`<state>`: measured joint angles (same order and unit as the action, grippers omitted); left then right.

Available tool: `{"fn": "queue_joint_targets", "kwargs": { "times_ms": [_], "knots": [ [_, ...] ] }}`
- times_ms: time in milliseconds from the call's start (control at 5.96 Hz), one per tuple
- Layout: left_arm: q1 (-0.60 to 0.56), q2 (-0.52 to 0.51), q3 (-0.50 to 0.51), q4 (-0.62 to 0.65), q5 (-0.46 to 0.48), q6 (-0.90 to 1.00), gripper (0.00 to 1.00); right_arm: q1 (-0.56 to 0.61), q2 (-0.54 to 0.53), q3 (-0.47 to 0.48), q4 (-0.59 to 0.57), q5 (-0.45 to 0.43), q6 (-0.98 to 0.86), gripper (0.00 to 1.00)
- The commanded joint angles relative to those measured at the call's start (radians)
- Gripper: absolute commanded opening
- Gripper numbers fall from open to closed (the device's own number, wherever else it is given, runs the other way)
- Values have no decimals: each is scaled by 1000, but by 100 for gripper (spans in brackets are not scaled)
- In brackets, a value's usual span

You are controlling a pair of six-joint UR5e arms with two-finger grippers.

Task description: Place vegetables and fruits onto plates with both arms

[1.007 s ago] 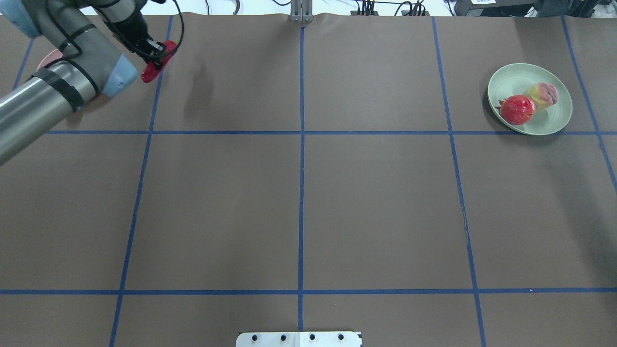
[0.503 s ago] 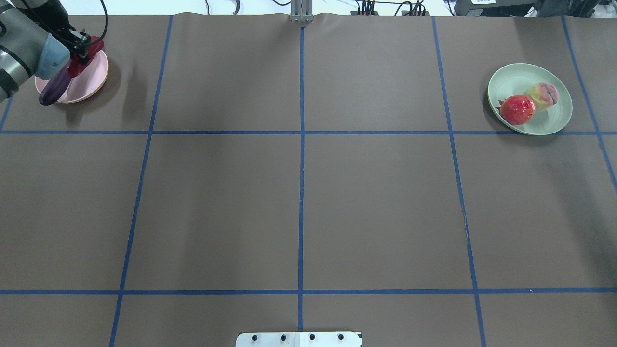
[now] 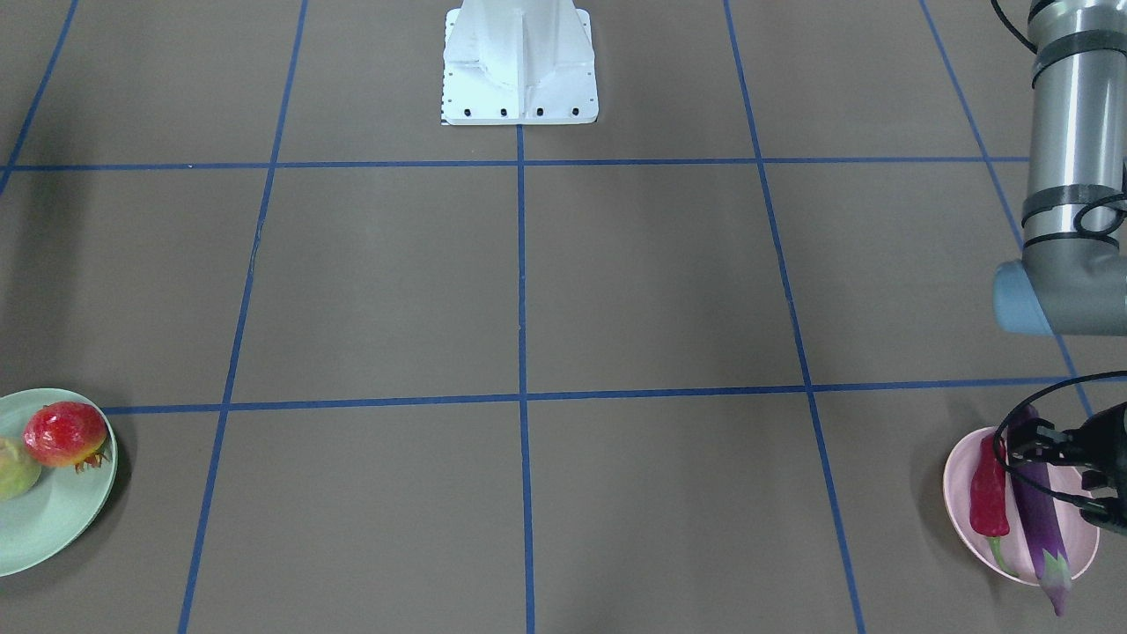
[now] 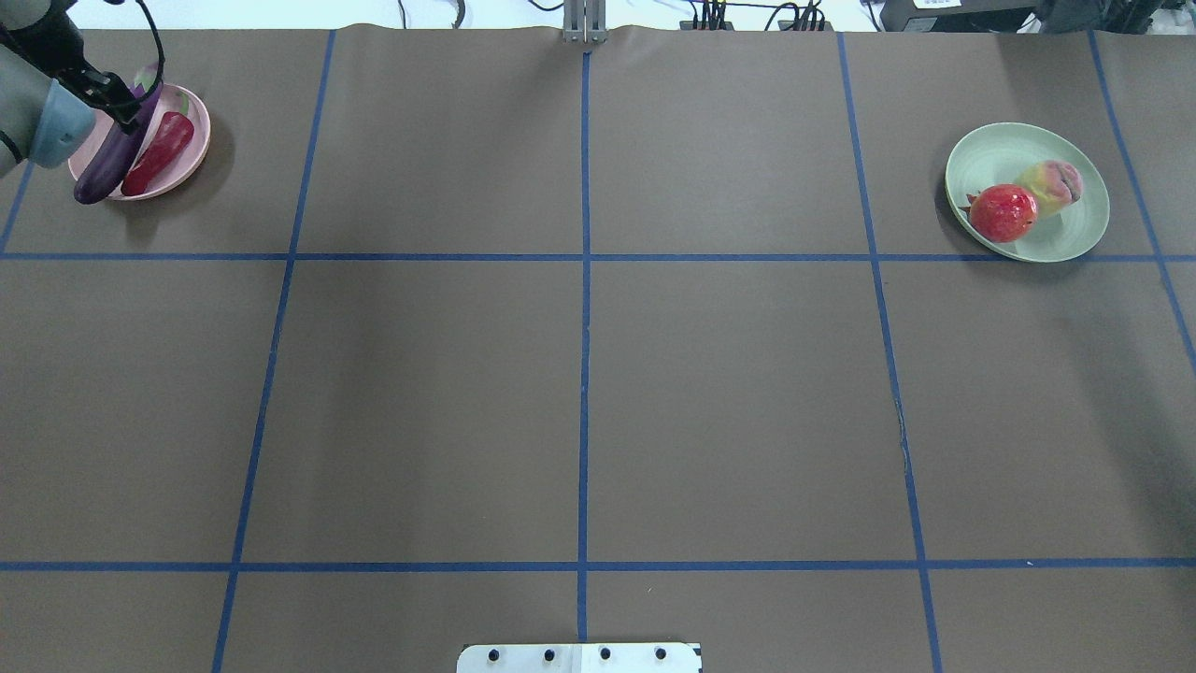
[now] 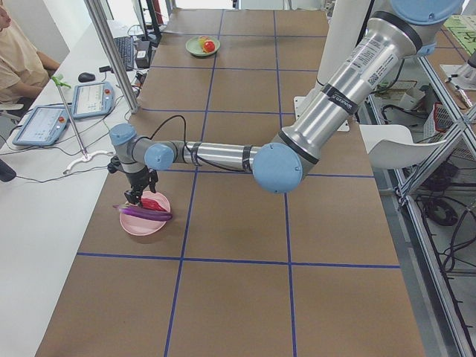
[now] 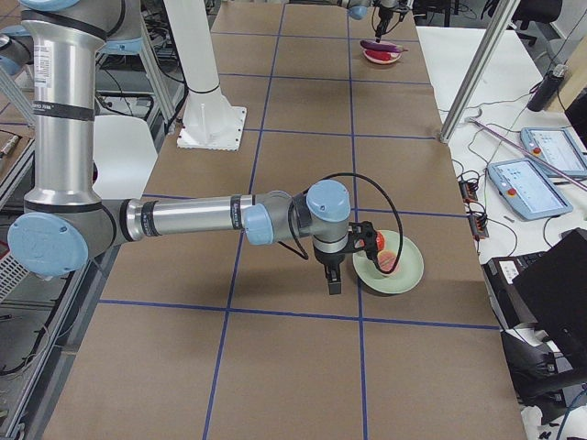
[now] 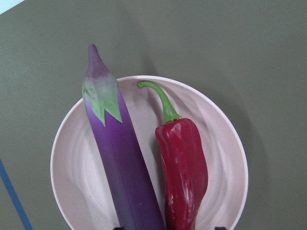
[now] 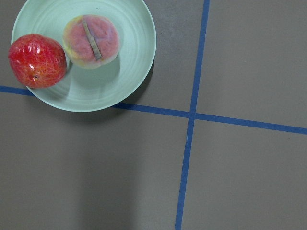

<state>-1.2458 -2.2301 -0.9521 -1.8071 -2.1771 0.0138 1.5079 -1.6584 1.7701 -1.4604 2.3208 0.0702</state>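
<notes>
Upper left, overhead: chili pepper [image 4: 157,154], clamped by left gripper [image 4: 117,98] earlier, now lies on pink plate [image 4: 192,161] beside eggplant [image 4: 107,164], jaws apart; right gripper [image 6: 332,275] beside mint plate [image 6: 404,275], state untellable; all 4 items plated, task likely done.

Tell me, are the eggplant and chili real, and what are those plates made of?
The eggplant and chili pepper look like moulded plastic replicas, going by their even glossy sheen and flat, uniform colour. The pink plate and green plate look like matte plastic or melamine with faint concentric rings, though I cannot be sure.
</notes>
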Motion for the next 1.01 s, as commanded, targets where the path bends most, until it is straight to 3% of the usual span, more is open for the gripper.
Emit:
{"fn": "queue_joint_targets", "kwargs": {
  "times_ms": [0,168,336,671,839],
  "knots": [
    [-29,6,-57,11,-10,-29,100,0,0,0,0,0,3,100],
    [-62,24,-83,47,-77,-91,100,0,0,3,2,0,8,100],
    [-127,126,-197,60,-111,-92,100,0,0,3,2,0,16,100],
    [-223,345,-481,144,-211,-83,100,0,3,-1,0,0,16,100],
    [-247,486,-661,214,-211,-80,100,0,3,-3,-3,-1,16,100]
  ]
}}
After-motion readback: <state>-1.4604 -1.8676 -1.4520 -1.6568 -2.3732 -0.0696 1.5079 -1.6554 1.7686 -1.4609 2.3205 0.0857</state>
